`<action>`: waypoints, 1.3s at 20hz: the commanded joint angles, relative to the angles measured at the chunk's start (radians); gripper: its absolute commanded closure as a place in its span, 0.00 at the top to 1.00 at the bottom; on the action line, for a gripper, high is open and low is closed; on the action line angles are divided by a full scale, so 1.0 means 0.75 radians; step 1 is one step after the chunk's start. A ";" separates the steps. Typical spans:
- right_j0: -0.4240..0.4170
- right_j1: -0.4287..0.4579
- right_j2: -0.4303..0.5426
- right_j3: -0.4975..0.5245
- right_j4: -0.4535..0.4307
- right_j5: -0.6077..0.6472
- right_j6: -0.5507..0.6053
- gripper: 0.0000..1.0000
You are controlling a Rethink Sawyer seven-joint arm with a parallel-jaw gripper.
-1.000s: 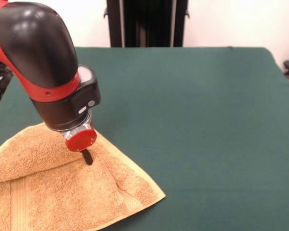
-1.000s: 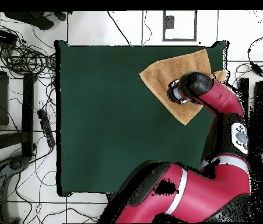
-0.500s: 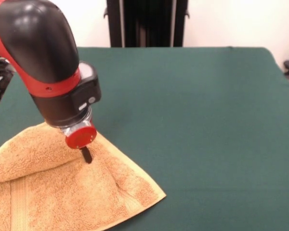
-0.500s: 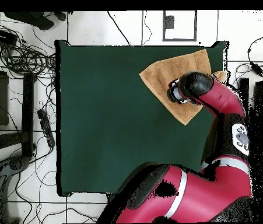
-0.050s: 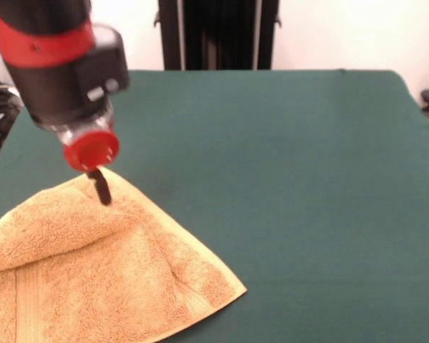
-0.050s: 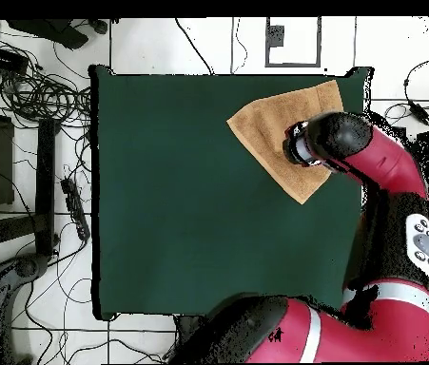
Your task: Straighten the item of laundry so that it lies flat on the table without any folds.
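In the front view the arm (image 5: 53,68) comes down at the upper left, red and black, ending in a red disc with the gripper (image 5: 100,187) below it. Only 1 thin dark tip shows, so whether it is open or closed cannot be told, nor whether it grips anything. The tip shows in front of the raised top edge of the towel (image 5: 100,279), but is well above the cloth.

The towel lies at the lower left of the table (image 5: 293,186), running off the left and bottom edges of the picture. It is not flat: its upper part is humped, and a thick rolled fold runs across it from the left edge toward the gripper. 1 woven band (image 5: 27,304) shows near the lower left. A pointed corner (image 5: 237,289) lies flat on the green cloth at the right end of the towel. The rest of the table, to the right, is bare green felt.

In the overhead view the table (image 6: 180,190) fills the middle, with cables (image 6: 37,90) on the floor to its left. The towel (image 6: 270,124) lies at the table's upper right corner, set at a slant. The arm (image 6: 370,162) covers the towel's right part, its wrist end over the cloth.
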 commanded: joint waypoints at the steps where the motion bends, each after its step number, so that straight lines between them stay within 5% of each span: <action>1: -0.003 -0.103 0.068 0.263 -0.038 -0.004 0.011 1.00; 12: 0.022 -0.012 0.026 0.339 -0.019 0.044 0.196 1.00; 26: -0.005 0.123 0.032 0.295 -0.019 -0.101 0.210 1.00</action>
